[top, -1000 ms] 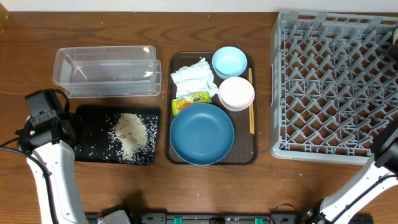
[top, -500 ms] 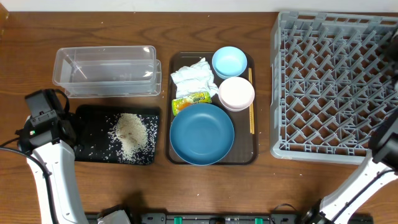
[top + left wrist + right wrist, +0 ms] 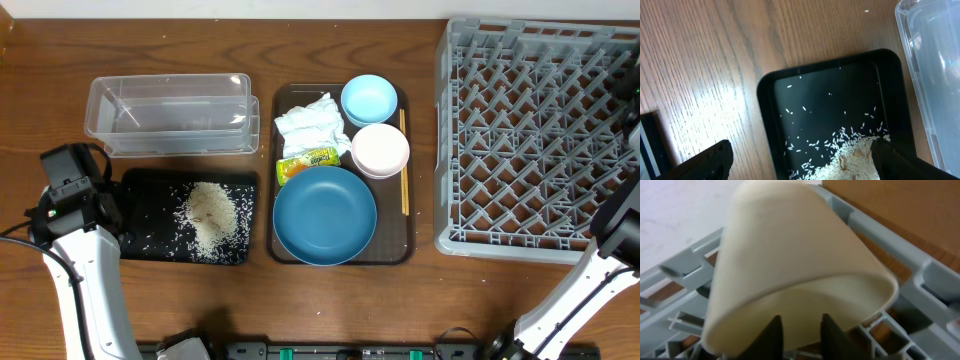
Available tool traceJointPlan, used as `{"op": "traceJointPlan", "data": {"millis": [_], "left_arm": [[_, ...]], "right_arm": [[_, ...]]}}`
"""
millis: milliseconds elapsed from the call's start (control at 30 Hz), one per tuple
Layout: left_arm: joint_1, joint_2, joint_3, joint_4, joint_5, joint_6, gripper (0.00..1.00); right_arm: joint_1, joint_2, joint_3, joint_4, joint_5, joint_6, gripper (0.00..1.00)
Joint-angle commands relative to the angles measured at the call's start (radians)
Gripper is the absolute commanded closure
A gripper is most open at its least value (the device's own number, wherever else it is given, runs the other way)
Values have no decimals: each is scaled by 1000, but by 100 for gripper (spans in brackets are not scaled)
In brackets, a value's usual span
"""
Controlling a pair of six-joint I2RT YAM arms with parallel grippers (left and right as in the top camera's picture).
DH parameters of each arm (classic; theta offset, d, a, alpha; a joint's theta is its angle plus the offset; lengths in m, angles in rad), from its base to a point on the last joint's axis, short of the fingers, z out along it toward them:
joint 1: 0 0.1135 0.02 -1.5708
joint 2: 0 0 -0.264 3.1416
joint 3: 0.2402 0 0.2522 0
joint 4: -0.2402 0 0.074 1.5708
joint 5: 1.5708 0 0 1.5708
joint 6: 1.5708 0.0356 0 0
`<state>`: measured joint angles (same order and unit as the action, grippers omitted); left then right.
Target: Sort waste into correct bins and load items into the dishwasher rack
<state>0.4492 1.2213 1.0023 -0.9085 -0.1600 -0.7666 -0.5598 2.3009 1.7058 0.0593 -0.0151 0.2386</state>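
The white cup (image 3: pixel 790 265) fills the right wrist view. It is tilted, base up and wide mouth low, over a corner of the big grey plastic lattice dishwasher rack (image 3: pixel 935 280), and it looks blurred. The right gripper (image 3: pixel 802 336) sits at the cup's lower rim. Its two dark fingers (image 3: pixel 771 337) are drawn close, with only a narrow gap between them. Whether they pinch the cup's wall or only stand against it cannot be told.

Seen from overhead, the dark brown serving tray (image 3: pixel 392 250) lies just left of the rack. It carries:
- the large dark-blue round bowl (image 3: pixel 324 215)
- the small light-blue bowl (image 3: pixel 369 99)
- the small pale pink bowl (image 3: pixel 380 150)
- the crumpled white paper tissue (image 3: pixel 312 125)
- the green-and-yellow snack wrapper (image 3: pixel 307 162)
- the thin wooden chopsticks (image 3: pixel 404 165), along its right edge

Farther left, the shallow black rectangular tray (image 3: pixel 766 120) holds the loose white rice grains (image 3: pixel 850 155), some heaped and some scattered. The left gripper (image 3: pixel 800 160) hovers above it with its fingers (image 3: pixel 715 160) spread wide, gripping nothing. The clear plastic rectangular tub (image 3: pixel 935 75) lies just beside the black tray on the wooden table (image 3: pixel 700 60).
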Motion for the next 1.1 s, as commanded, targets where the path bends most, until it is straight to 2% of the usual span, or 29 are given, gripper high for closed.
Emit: {"op": "traceJointPlan", "data": {"millis": [0, 67, 700, 900, 1067], "left_arm": [[5, -1, 18, 1, -6, -10, 9], [5, -1, 18, 1, -6, -10, 9], [5, -1, 18, 1, -6, -10, 9], [5, -1, 18, 1, -6, -10, 9], [5, -1, 18, 1, -6, -10, 9]], "right_arm": [[9, 15, 22, -17, -1, 42, 91], [8, -1, 22, -27, -11, 71, 99], [2, -216, 22, -214, -274, 79, 99], [-15, -227, 22, -245, -539, 78, 99], [-32, -227, 22, -269, -486, 79, 99]]}}
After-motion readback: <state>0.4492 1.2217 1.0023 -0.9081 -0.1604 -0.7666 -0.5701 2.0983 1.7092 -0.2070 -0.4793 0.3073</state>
